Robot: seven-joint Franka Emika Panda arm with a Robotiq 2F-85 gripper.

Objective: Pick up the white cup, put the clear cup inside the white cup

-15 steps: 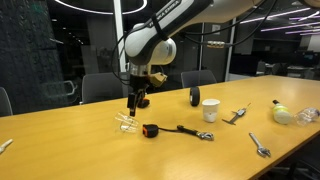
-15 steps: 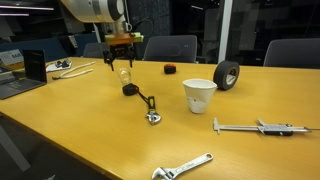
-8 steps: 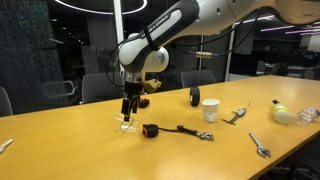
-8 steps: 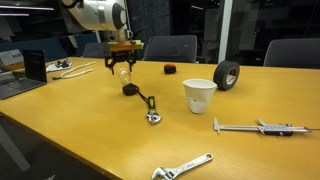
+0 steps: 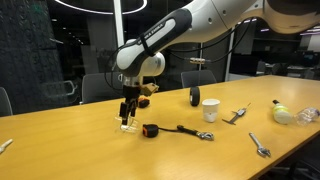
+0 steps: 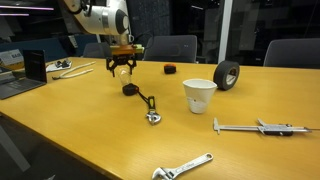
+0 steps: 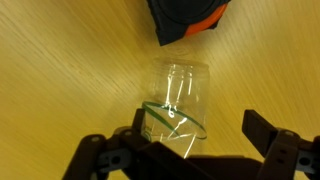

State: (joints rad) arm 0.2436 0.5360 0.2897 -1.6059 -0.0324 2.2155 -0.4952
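The clear cup [image 7: 178, 95] lies on its side on the wooden table with its green-edged rim toward the wrist camera. My gripper [image 7: 198, 125] is open, its two fingers on either side of the cup's rim, apart from it. In both exterior views the gripper [image 5: 127, 116] [image 6: 122, 67] hangs straight down over the clear cup [image 5: 126, 125] [image 6: 122, 74] at the table's surface. The white cup [image 5: 210, 110] [image 6: 200, 96] stands upright and alone further along the table, well away from the gripper.
A black and orange tape measure [image 7: 185, 18] [image 5: 150, 130] with a strap lies just beyond the clear cup. A black tape roll [image 6: 227, 75], a caliper [image 6: 255, 127], a wrench [image 6: 185, 168] and a laptop [image 6: 30, 68] lie on the table. Chairs stand behind.
The arm has swung over and come down, so the open gripper now brackets the clear cup instead of hovering above and beside it. The cups have not moved.
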